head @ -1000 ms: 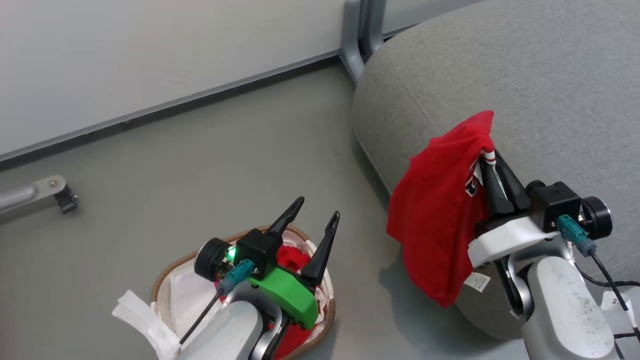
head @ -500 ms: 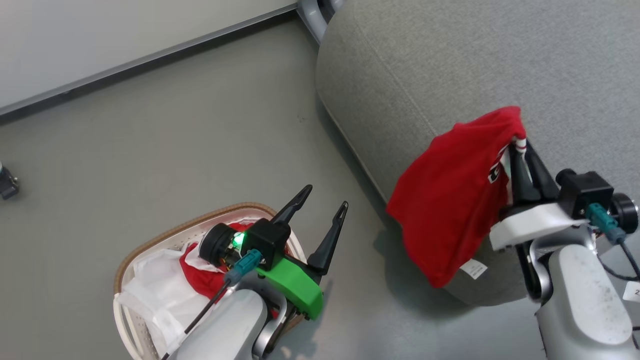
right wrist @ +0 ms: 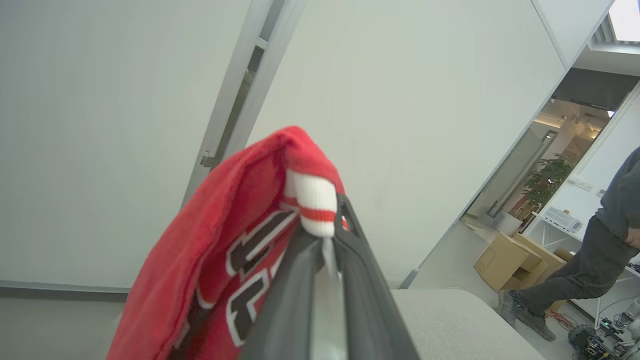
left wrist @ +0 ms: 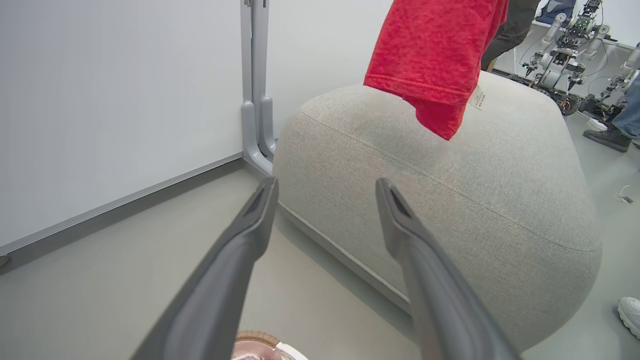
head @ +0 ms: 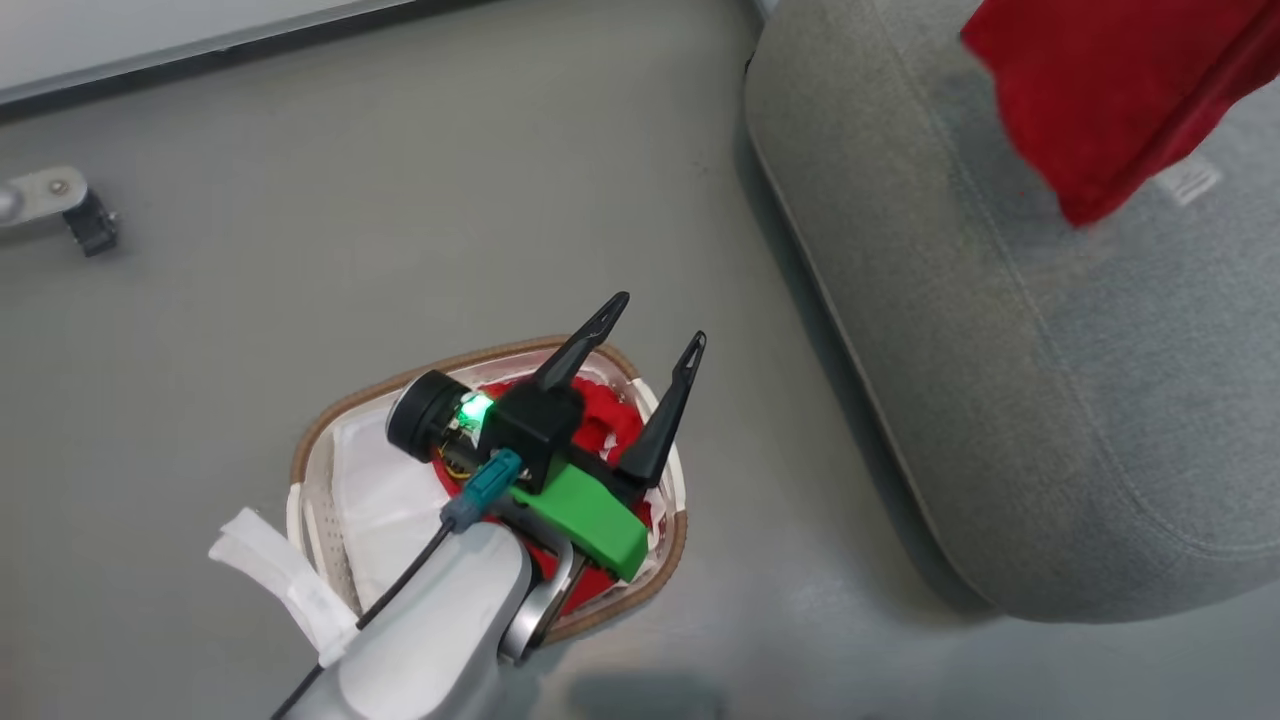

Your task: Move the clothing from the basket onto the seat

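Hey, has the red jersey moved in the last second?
Yes. Judged against the grey seat, the jersey has shifted from over the seat's floor-side edge to farther in over its top.

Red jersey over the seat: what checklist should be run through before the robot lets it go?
1. Right gripper shut on the jersey: ok, the jaws pinch its edge.
2. Jersey hanging over the seat, not the floor: ok.
3. Jersey already resting on the seat: cannot tell.
4. Left gripper open and empty: ok, it hovers above the basket.
5. Basket emptied: not ok, red clothing lies inside beside a white cloth.
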Robot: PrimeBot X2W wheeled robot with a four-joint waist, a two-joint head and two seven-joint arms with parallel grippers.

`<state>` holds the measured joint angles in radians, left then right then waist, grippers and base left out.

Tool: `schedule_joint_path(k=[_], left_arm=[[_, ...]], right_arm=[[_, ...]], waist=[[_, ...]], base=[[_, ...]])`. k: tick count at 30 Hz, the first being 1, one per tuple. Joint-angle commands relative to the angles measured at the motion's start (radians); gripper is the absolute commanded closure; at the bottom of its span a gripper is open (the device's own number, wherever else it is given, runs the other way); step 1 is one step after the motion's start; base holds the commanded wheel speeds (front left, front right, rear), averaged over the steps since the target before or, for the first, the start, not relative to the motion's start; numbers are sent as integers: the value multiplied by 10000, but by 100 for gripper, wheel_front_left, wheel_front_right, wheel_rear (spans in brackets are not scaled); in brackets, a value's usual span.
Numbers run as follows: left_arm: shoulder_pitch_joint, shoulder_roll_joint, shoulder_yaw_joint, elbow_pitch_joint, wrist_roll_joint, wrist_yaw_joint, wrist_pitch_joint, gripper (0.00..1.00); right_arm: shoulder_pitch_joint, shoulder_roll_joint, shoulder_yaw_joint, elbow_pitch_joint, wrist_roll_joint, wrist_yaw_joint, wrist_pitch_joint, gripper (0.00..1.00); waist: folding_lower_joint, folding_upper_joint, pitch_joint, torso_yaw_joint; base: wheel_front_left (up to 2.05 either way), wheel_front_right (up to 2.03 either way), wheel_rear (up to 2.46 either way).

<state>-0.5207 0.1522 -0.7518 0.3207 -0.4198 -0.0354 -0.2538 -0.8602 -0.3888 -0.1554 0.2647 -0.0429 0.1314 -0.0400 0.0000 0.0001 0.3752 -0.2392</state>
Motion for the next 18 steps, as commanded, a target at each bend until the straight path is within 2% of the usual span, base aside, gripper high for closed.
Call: schedule_joint_path(k=[1, 5, 10, 13, 18], left_arm=[[-188, 46, -63, -141, 112, -17, 30, 0], [-330, -36, -270, -457, 236, -54, 171, 0], [-567, -140, -630, -755, 409, -139, 379, 0], [-696, -183, -787, -888, 528, -164, 482, 0], [-894, -202, -873, -1057, 610, -142, 575, 0]], right_arm=[[-586, -453, -77, 152, 251, -14, 230, 100], [-1687, -1681, -277, 514, 159, -14, 881, 100], [-2400, -2827, -322, 1377, 204, -14, 1334, 100], [-2440, -3093, -367, 2039, 182, -14, 1216, 100], [-1766, -2922, -418, 3384, 132, -14, 630, 100]], waist=[[0, -1, 646, 804], [0, -1, 1037, 1355], [0, -1, 1669, 1963], [0, -1, 2020, 2150], [0, -1, 2564, 2279]], base=[[0, 0, 0], [0, 0, 0], [0, 0, 0], [0, 0, 0], [0, 0, 0]])
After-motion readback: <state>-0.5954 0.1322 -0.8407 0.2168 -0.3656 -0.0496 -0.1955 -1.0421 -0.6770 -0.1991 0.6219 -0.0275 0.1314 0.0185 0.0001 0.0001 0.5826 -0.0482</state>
